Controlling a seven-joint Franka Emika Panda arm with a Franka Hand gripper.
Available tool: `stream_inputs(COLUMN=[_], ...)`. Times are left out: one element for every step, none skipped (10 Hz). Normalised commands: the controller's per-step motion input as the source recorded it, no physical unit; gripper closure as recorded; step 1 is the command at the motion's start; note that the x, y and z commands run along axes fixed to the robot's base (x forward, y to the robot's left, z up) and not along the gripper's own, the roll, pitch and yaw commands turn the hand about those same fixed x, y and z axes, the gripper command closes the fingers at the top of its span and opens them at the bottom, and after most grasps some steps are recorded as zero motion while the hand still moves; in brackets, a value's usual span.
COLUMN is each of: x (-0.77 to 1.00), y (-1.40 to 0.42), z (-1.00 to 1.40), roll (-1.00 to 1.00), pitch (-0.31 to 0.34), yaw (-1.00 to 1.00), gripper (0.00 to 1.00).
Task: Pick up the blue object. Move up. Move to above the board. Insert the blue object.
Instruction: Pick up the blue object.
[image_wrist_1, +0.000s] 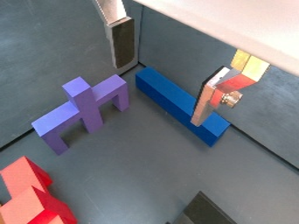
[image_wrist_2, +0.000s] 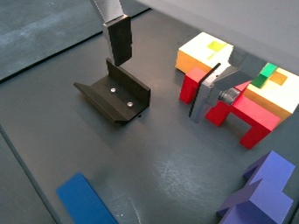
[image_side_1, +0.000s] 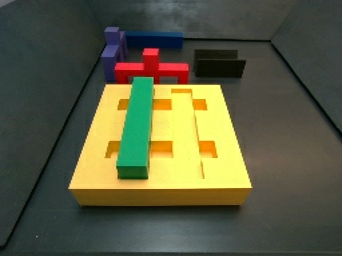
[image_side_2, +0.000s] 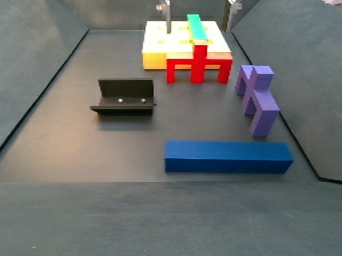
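The board (image_side_1: 214, 175) is the biggest thing: a thick yellow slab with long grooves and square cut-outs, and a green bar (image_side_1: 136, 125) lies in its left groove in a side view. In a side view (image_side_2: 167, 52) it stands at the far end of the floor. Just beside it stands a red block (image_side_2: 199, 65) with legs. The blue object (image_side_2: 227, 156), a long dark blue bar, lies flat on the grey floor at the near right, well apart from the board. A purple block (image_side_2: 258, 98) stands between them at the right. The fixture (image_side_2: 126, 97) stands at the left. The gripper (image_wrist_1: 163, 66) hangs above the floor with its fingers (image_wrist_1: 122, 44) spread apart and nothing between them; in a wrist view it is over the bar's end, not touching it.
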Motion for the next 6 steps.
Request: stream_inputs(x=[0.0,0.0,0.0,-0.07,0.0,0.0], y=[0.03,0.02,0.11,0.13,0.13,0.13], z=[0.0,0.0,-0.01,0.0,0.0,-0.01], roll=[0.0,0.0,-0.03,-0.06,-0.09,-0.06], pitch=[-0.003,0.0,-0.019,-0.056,-0.036,-0.04], yaw=[0.0,-0.03,-0.14,-0.29,-0.51,-0.65], gripper=[0.0,0.0,0.0,0.0,0.0,0.0])
